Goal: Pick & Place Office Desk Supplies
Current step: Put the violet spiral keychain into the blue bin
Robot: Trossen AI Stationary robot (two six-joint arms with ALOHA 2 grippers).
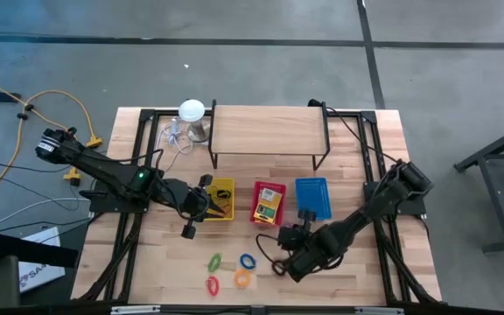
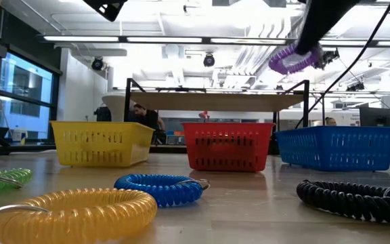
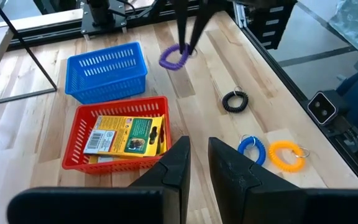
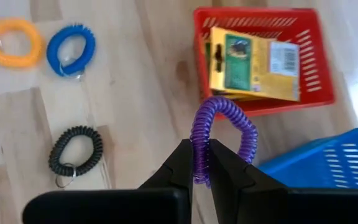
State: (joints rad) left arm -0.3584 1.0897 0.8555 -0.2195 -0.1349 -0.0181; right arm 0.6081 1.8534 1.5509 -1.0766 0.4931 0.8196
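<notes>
While my right gripper (image 4: 201,163) hung over the table, it clamped a purple coil (image 4: 219,134).
Beyond its tips sat the red basket (image 4: 319,68); my left gripper (image 3: 196,163) waited, fingers slightly apart.

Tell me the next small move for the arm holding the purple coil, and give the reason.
Probably carry it on toward the blue basket and stop above it. The right gripper is shut on the purple coil, held clear of the table near the red basket, which already holds card packs; the blue one looks empty. That target is a guess.
</notes>
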